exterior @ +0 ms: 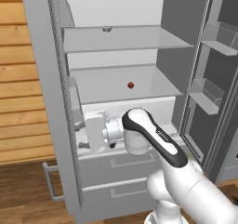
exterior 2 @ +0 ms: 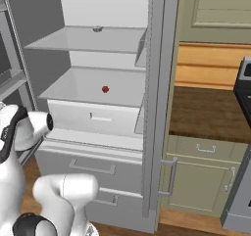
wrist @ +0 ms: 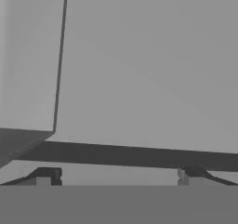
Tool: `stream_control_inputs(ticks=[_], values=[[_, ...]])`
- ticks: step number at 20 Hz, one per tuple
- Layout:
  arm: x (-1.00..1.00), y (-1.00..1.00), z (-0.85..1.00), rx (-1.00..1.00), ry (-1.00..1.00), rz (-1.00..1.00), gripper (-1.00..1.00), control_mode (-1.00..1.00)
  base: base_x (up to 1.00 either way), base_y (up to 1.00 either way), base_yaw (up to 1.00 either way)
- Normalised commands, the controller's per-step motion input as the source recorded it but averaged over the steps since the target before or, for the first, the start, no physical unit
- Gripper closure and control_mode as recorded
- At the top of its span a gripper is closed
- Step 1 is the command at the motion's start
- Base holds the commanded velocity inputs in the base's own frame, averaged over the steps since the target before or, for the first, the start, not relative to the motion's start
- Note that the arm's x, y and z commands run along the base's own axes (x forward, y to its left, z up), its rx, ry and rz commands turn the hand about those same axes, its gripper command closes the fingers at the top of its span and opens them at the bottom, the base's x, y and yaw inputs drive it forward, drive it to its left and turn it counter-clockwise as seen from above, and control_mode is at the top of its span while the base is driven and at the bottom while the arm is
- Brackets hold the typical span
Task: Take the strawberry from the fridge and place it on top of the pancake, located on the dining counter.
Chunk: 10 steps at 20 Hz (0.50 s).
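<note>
The fridge (exterior: 116,172) stands with both doors swung wide, its white shelves bare but for two small things. The strawberry (exterior: 130,85), a tiny dark-red blob, sits alone on the lower of the two open shelves, roughly midway across and a little back from the front edge; from the right-hand side it shows at the same spot (exterior 2: 105,89), above the white crisper drawer (exterior 2: 98,117) with its pale handle. On the shelf above, far back near the rear wall, rests a small grey object (exterior: 106,29) too small to make out. The robot's white hand is down low in front of the fridge, level with the ledge below the crisper and well under the strawberry's shelf, turned toward the left door. The gripper (wrist: 118,176) has its two dark fingertips (wrist: 46,174) spread far apart, with nothing between them; ahead of them there are only flat grey panels and a dark band. The right-hand door carries grey bins (exterior: 207,95) on its inner face. Below the shelves are two wide drawers (exterior: 125,165) with slim handles. To the right of the fridge, a dark wooden countertop (exterior 2: 206,115) lies over sage-green cabinets (exterior 2: 201,181).
</note>
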Motion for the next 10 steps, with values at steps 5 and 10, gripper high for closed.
stream_control_inputs(ticks=[5,10], values=[[-0.26,-0.06,0.05,0.0,-0.02,-0.15,-1.0,-1.0,0.0,0.0,0.0],[-0.04,-0.87,0.38,0.0,0.01,0.0,-1.0,-1.0,0.0,0.0,0.0]])
